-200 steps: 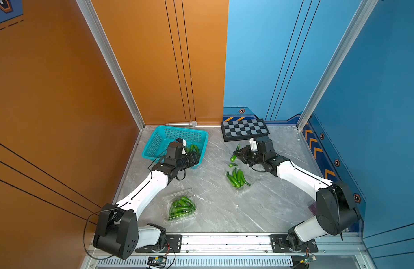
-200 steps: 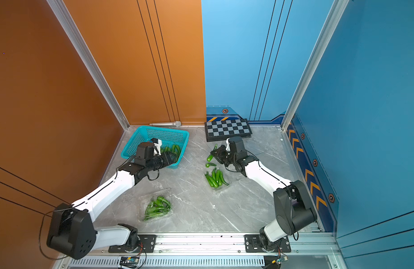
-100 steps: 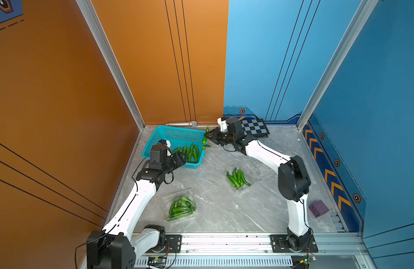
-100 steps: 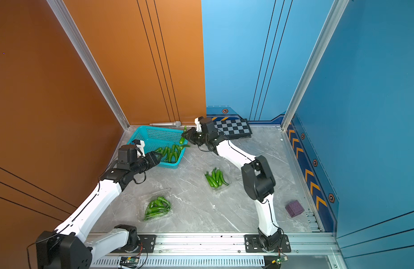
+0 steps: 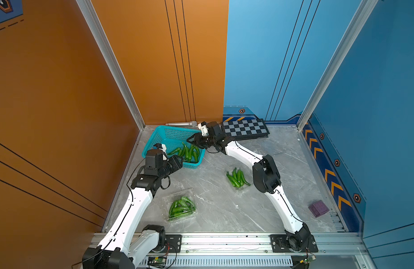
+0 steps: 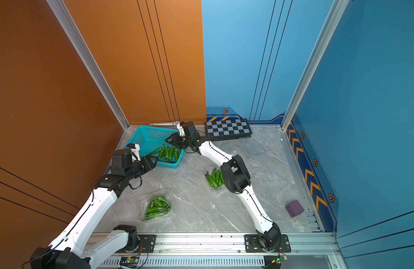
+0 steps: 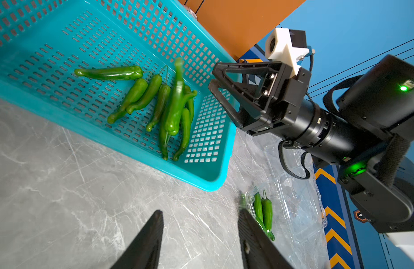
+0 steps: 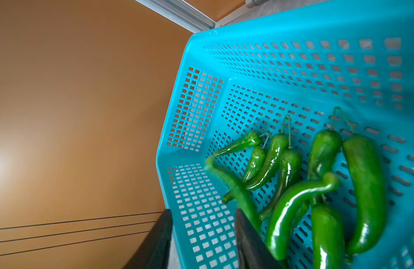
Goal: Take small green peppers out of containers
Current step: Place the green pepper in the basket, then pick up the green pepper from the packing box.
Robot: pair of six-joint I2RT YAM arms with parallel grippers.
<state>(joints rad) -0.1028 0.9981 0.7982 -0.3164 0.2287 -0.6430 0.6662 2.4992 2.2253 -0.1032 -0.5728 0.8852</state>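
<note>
Several small green peppers [image 5: 189, 151] [image 8: 317, 174] lie in the teal basket [image 5: 168, 127]. My right gripper [image 5: 189, 141] [image 8: 202, 213] hangs open over the basket's right edge with nothing between its fingers. A blurred pepper [image 8: 234, 188] sits beside one finger. My left gripper [image 5: 180, 160] [image 7: 200, 213] is open and empty above the table at the basket's near corner. A clear container [image 5: 179, 207] holding peppers lies at the front. Another container [image 5: 238, 184] [image 7: 294, 198] with peppers [image 5: 236, 178] lies in mid-table beside the right arm.
A checkerboard [image 5: 244, 129] lies at the back wall, right of the basket. A silver cylinder [image 5: 180, 124] lies behind the basket. A purple cube [image 5: 318, 208] sits near the right wall. The orange wall stands close to the basket's left side.
My right gripper swung from mid-table to the basket while shut on peppers, then opened; more peppers now lie in the basket. My left arm moved a little to the left.
</note>
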